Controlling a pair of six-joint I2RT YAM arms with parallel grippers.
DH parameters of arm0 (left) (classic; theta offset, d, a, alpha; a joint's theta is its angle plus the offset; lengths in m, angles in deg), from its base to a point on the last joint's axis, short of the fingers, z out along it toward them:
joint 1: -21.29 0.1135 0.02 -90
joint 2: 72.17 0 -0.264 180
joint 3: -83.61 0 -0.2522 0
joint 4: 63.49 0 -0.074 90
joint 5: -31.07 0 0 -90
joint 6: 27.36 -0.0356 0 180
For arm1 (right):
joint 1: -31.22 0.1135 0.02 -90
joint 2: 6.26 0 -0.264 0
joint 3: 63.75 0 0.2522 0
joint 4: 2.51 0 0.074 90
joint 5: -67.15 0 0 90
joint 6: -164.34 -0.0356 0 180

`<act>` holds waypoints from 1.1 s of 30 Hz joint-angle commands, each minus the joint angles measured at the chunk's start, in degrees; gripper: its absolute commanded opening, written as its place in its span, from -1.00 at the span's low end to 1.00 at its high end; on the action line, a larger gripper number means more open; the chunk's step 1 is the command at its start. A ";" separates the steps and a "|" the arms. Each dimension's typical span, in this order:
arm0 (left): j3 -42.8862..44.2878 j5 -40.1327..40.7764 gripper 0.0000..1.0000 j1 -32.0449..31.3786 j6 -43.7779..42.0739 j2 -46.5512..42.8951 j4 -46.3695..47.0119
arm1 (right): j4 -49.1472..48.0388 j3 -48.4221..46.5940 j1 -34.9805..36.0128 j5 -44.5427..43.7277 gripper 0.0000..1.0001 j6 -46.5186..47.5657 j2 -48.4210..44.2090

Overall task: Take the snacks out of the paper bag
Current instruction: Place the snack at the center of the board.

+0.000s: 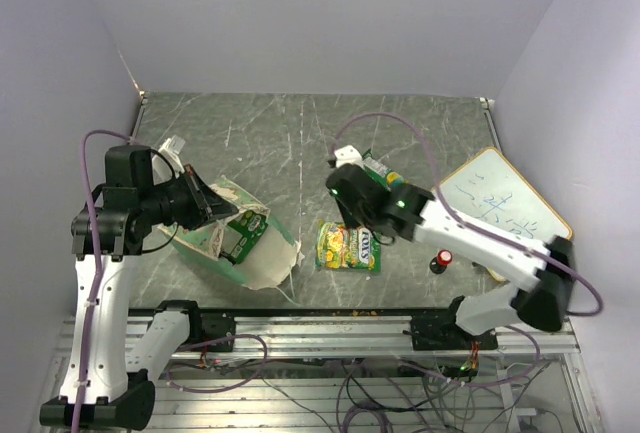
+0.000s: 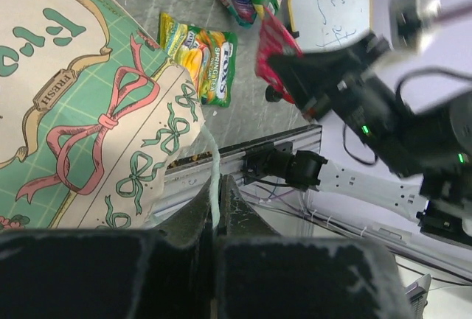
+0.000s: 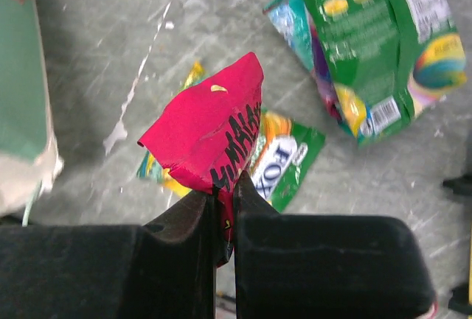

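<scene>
The paper bag (image 1: pixel 262 258) lies on its side at the left, mouth toward the middle; it fills the left of the left wrist view (image 2: pixel 88 113). A green packet (image 1: pixel 246 233) shows in its mouth. My left gripper (image 2: pixel 218 186) is shut on the bag's white string handle (image 2: pixel 212 164). My right gripper (image 3: pixel 225 194) is shut on a red snack packet (image 3: pixel 210 127) and holds it above the table. Under it lies a green-yellow packet (image 3: pixel 287 160), also in the top view (image 1: pixel 348 248). A green packet (image 3: pixel 383 39) overlaps a blue-purple one (image 3: pixel 295 20) farther back.
A wood-framed whiteboard (image 1: pixel 505 203) lies at the right. A small red-topped black knob (image 1: pixel 441 260) stands near it, right of the green-yellow packet. Grey walls close in the table on three sides. The metal rail (image 1: pixel 330 328) runs along the near edge.
</scene>
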 commanded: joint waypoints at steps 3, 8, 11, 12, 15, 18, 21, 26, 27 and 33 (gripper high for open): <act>0.65 -1.41 -0.86 0.04 0.15 -1.88 -2.20 | -6.69 -13.10 -4.41 -3.68 -1.00 7.66 20.15; 0.97 -1.88 -0.86 0.10 0.71 -1.99 -2.70 | -6.55 -26.97 -6.52 -5.50 -1.00 13.27 37.09; 2.13 -1.35 -0.86 0.04 -0.80 -1.23 -4.77 | -5.19 -34.95 -7.05 -7.07 -0.72 14.47 45.43; 2.49 -0.94 -0.86 0.07 -1.23 -1.00 -5.47 | -3.80 -37.20 -7.24 -6.82 -0.54 14.31 47.55; 2.61 0.08 -0.86 0.08 -1.33 -0.90 -6.23 | -1.80 -39.96 -7.41 -2.87 -0.16 13.23 50.19; 1.84 0.22 -0.86 0.04 -0.34 -1.40 -5.24 | -5.87 -34.29 -7.40 3.24 0.03 13.21 46.30; 1.26 0.79 -0.86 0.03 -0.22 -1.14 -4.78 | -8.92 -28.20 -7.36 4.53 0.07 12.78 40.51; 0.72 1.50 -0.86 0.07 -0.37 0.65 -2.97 | -10.58 -19.86 -7.43 6.97 0.11 12.63 31.82; 0.82 1.64 -0.86 0.07 -0.44 1.13 -2.56 | -10.94 -18.34 -7.39 7.60 0.12 12.87 30.24; 1.73 1.54 -0.86 0.05 -0.21 4.07 -2.43 | -18.08 -8.20 -7.19 15.49 0.19 19.38 16.86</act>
